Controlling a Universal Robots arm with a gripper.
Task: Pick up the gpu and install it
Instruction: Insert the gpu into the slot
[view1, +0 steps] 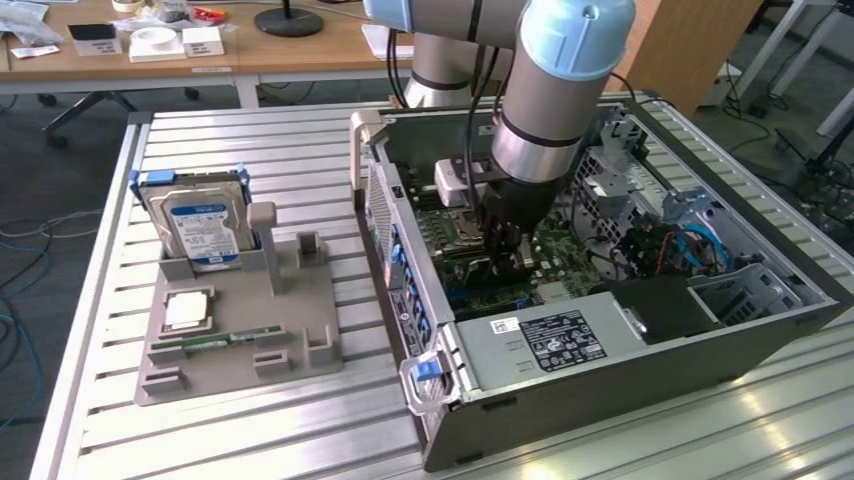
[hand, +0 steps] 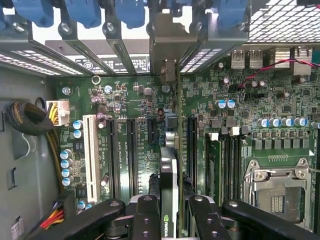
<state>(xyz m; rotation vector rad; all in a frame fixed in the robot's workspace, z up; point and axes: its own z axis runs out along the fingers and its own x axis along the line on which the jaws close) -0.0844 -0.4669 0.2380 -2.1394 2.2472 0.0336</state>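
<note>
A robotics lab or workshop: a slatted aluminium worktable (view1: 240, 140) carries an opened desktop computer case (view1: 641, 350) and a grey parts fixture (view1: 240, 350), with wooden desks (view1: 267, 55), cluttered with small boxes, and office-chair legs (view1: 87, 105) beyond its far edge.

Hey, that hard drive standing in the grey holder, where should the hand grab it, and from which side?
Take the hard drive by its upper part, coming straight down from above and closing across its thin width, one pad on each broad face. It stands upright in the grey holder, whose slot hides its lower end, while its top edge rises clear.
</note>
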